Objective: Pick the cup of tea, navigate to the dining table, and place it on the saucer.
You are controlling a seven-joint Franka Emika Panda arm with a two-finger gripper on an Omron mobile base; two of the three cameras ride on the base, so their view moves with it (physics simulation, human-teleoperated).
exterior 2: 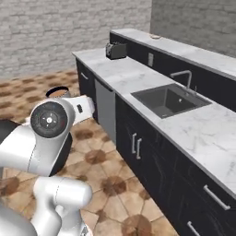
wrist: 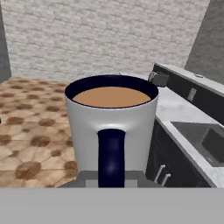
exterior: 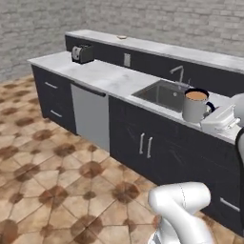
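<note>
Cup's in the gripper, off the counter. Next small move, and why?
Probably drive the base toward the dining table, keeping the cup of tea level. The gripper holds it upright in the air, tea near the rim, and the saucer sits far off on that raised marble top.

Arm point(exterior 2: 46, 143): glossy white rounded link shells, dark grey-black joint sections. Circular dark end cap point(exterior 2: 48, 119) with concentric rings, small light grey centre mark. White blocky hand housing point(exterior: 220, 119).
</note>
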